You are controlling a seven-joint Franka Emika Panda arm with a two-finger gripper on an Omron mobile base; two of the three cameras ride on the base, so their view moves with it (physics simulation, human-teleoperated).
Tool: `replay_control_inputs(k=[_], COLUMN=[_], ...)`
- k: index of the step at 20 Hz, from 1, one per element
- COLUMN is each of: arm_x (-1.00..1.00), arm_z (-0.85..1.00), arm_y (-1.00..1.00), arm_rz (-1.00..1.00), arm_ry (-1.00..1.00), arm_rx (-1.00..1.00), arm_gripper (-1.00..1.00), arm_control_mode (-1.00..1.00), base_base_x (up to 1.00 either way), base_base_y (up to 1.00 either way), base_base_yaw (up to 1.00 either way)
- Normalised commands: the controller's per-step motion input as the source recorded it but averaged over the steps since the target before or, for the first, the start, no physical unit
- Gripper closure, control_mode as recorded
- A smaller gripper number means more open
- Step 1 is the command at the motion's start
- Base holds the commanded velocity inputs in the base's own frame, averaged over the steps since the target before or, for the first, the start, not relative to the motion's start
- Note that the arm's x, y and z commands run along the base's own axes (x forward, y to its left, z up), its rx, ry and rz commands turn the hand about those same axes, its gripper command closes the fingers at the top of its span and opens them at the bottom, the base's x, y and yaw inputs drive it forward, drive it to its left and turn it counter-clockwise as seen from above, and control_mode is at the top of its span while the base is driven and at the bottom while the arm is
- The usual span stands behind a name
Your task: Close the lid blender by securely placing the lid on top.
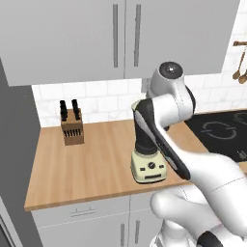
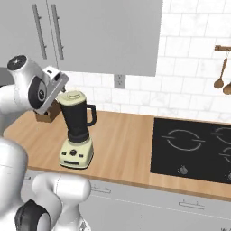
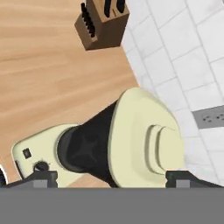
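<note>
gripper [image 3: 109, 177] spread above lid [image 3: 144, 140], on blender [image 2: 76, 131]

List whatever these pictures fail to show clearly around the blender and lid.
- Blender jar, left base view: the arm covers it, so the lid is unseen there.
- Gripper, hand view: fingertips cut by the bottom edge, but clearly open.
- Lid seating, right base view: too small to judge.

Blender [image 1: 148, 168] base on wooden counter [image 1: 87, 164], jar behind arm; knife block [image 1: 72, 127] well apart, near wall.
</note>
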Motion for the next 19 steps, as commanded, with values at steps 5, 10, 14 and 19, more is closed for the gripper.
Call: replay_control_inputs(k=[5, 10, 14, 19], arm_x=[-1.0, -0.93, -0.25, 0.0], arm_z=[-0.44, -0.82, -0.42, 0.0], arm_y=[0.77, 0.84, 0.23, -0.02], arm_rz=[0.0, 0.0, 0.0, 0.0], arm_ry=[-0.1, 0.0, 0.0, 0.0], arm_rx=[-0.2, -0.28, -0.1, 0.03], arm_gripper=[-1.0, -1.0, -1.0, -1.0], arm_control_mode=[-1.0, -1.0, -1.0, -1.0], base_base_x=[0.0, 0.0, 0.0, 0.0], base_base_y=[0.0, 0.0, 0.0, 0.0], base_base_yaw=[0.0, 0.0, 0.0, 0.0])
